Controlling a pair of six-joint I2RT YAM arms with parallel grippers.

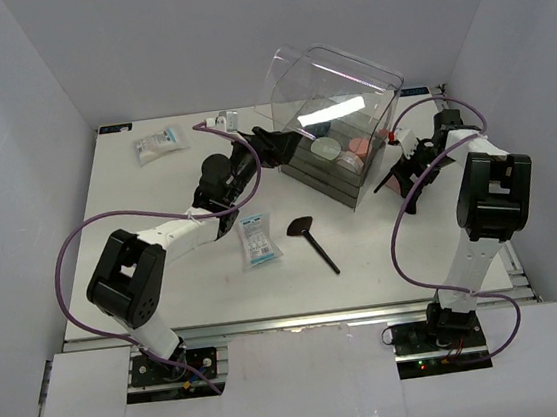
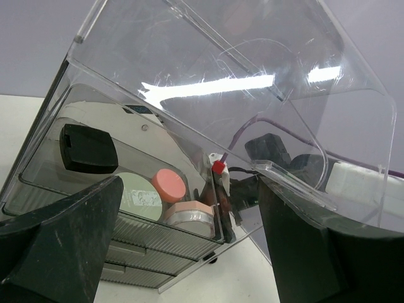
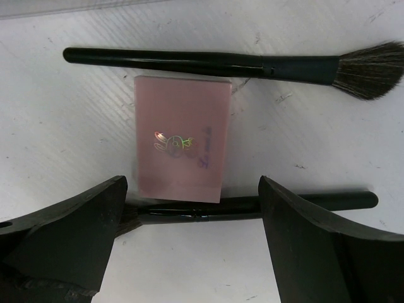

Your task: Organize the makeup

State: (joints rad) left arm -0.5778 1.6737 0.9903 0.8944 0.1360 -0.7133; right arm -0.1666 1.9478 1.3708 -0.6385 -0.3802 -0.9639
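Note:
My right gripper (image 1: 398,175) is open, low over the table just right of the clear box. In the right wrist view (image 3: 192,189) a pink rectangular palette (image 3: 183,139) lies just ahead of the fingers. One black brush (image 3: 221,63) lies beyond it, and another (image 3: 252,205) crosses between the fingertips. My left gripper (image 1: 273,146) is open at the box's left side, under its raised clear lid (image 2: 252,95). Round compacts (image 2: 168,185) sit in the box's top tray. A flat-headed brush (image 1: 312,241) and a white-and-blue packet (image 1: 258,239) lie mid-table; a second packet (image 1: 160,142) lies far left.
The clear box with grey drawers (image 1: 333,112) stands at the back centre, its lid tilted up. The small pale item (image 1: 226,121) near the back edge is my left arm's wrist camera. White walls enclose the table on three sides. Purple cables loop off both arms.

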